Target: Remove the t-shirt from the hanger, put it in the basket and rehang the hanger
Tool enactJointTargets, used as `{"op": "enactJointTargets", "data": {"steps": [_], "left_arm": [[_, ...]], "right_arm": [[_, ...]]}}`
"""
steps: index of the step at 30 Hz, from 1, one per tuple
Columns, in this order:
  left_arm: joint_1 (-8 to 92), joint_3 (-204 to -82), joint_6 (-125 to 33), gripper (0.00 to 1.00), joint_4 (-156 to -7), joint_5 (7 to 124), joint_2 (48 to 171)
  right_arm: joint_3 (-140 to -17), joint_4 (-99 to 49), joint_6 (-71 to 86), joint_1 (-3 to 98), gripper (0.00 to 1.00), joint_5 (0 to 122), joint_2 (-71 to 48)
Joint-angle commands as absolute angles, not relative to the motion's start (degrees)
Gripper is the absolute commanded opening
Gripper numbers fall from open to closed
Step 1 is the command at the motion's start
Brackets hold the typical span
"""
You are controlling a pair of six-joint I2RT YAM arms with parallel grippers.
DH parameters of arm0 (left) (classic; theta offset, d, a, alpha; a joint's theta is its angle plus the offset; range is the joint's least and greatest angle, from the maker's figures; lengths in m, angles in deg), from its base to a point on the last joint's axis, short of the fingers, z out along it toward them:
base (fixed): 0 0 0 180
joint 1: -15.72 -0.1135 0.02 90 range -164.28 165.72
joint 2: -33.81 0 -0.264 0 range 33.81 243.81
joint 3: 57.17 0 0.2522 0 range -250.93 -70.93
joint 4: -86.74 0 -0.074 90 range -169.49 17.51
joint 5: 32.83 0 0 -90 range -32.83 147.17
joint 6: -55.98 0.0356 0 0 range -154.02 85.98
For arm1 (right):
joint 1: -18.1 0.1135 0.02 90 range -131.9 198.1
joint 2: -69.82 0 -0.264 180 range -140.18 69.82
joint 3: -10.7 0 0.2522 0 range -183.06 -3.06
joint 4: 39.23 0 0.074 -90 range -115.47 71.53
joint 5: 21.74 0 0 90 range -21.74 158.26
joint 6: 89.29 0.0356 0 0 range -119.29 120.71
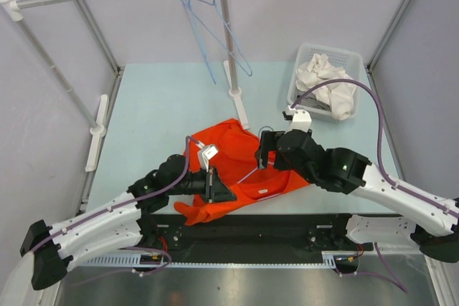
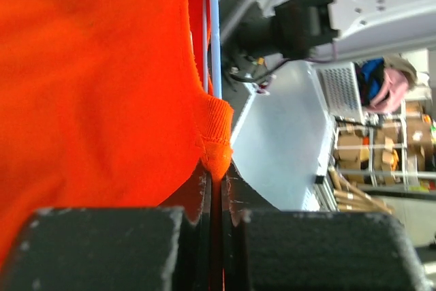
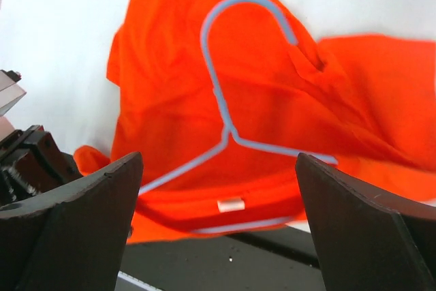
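An orange t-shirt (image 1: 240, 166) lies crumpled on the table in front of both arms. A light blue wire hanger (image 3: 225, 110) is still threaded through its neck, with the hook lying on the fabric and the lower bar under the collar. My left gripper (image 1: 217, 185) is shut on the t-shirt's ribbed collar (image 2: 216, 158), and the hanger wire (image 2: 214, 32) runs just past the pinched fold. My right gripper (image 3: 218, 168) hovers wide open above the hanger's neck, with nothing between its fingers (image 3: 82, 216). From above, it (image 1: 265, 154) sits over the shirt's right half.
A white basket (image 1: 305, 55) of white cloths stands at the back right. A clothes rack with a vertical pole (image 1: 228, 41) holds more blue hangers (image 1: 208, 26) behind the shirt. A black rail (image 1: 287, 223) runs along the near edge.
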State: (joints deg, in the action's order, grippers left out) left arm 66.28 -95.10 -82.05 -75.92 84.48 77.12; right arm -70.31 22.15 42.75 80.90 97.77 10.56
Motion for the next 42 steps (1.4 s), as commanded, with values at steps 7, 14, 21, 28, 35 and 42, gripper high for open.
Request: {"op": "enactJointTargets", "data": {"steps": [7,14,21,28,35,42], "left_arm": [[68.63,-102.66,-80.16,0.0,-82.57,89.77,77.59],[68.71,-102.49,-79.72,0.02,-80.46,88.46,75.48],[68.71,-103.45,-73.84,0.66,-70.98,79.59,73.19],[68.63,-100.29,-72.6,0.69,-70.44,81.33,72.14],[68.71,-100.02,-72.43,0.44,-69.74,81.51,70.03],[68.71,-102.57,-71.2,0.0,-63.95,73.09,68.62]], "right_arm": [[-64.15,12.33,38.85,81.2,0.93,103.49,7.86],[-60.19,7.05,37.44,81.38,0.37,104.37,8.38],[-62.12,13.45,41.66,80.68,0.0,113.41,14.43],[-65.64,21.45,43.16,80.06,0.0,118.52,21.22],[-66.17,28.06,47.72,74.89,0.0,120.29,24.2],[-66.17,29.81,50.71,72.33,0.0,118.88,27.28]]}}
